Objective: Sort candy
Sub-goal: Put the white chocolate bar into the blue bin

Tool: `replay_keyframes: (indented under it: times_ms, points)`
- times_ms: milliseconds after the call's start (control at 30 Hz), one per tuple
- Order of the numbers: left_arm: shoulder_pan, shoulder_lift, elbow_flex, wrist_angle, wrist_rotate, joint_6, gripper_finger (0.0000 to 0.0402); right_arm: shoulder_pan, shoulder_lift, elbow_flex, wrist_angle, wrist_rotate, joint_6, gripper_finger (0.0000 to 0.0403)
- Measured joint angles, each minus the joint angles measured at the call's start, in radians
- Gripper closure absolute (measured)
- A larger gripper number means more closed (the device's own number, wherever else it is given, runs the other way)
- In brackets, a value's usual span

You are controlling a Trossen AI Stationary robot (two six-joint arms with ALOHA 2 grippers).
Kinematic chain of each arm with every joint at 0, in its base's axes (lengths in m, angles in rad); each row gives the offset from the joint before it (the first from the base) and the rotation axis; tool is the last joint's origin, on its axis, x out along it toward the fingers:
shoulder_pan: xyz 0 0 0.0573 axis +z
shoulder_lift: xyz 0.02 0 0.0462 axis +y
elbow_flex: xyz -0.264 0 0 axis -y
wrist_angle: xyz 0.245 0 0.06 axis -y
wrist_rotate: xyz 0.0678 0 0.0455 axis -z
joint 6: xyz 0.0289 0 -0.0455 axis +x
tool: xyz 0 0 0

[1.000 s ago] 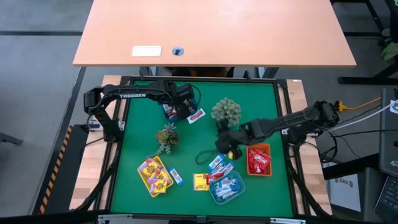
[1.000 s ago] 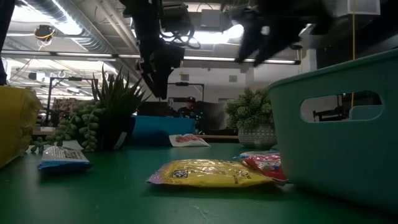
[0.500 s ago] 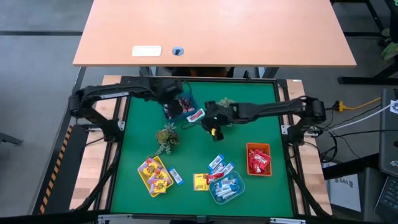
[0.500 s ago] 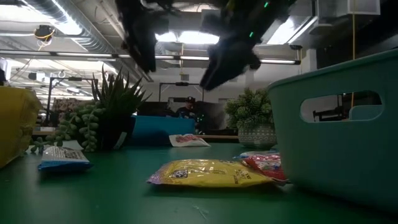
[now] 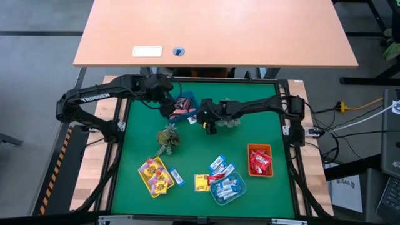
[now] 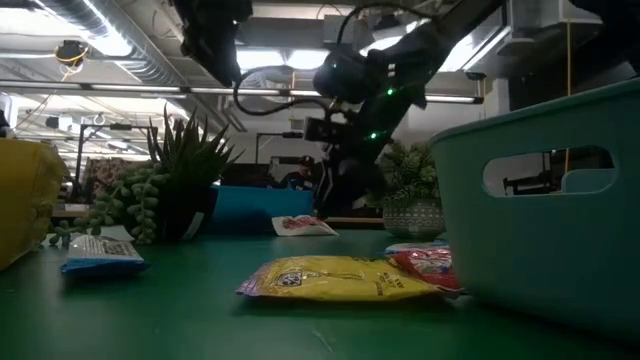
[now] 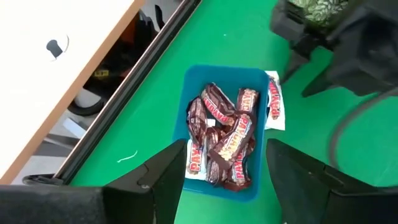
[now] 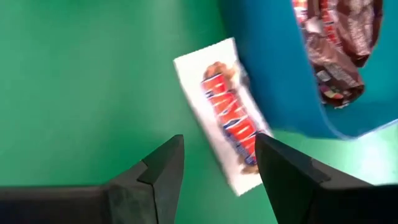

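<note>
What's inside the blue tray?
The blue tray holds a heap of dark brown wrapped candy bars. Whatever lies underneath the heap is covered.

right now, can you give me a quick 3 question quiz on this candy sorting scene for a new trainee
1. True or false: the blue tray holds dark brown wrapped candy.
2. Which gripper hangs over the white-wrapped bar lying beside the blue tray? A) left gripper B) right gripper C) neither
3. Fill in: the red candy sits in the ___ tray.

Key
1. True.
2. B: the right gripper is open above that bar, which lies on the green mat against the tray's outer wall. The left gripper is open above the blue tray.
3. Orange.
</note>
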Motion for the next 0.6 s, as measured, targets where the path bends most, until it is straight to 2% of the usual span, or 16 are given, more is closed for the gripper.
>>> replay_keyframes:
  times_ms: [600]
  points:
    - [-0.002,0.002,0.000,0.005,0.001,0.026,0.0195,-0.027,0.079,0.002,0.100,0.001,-0.055,0.0205]
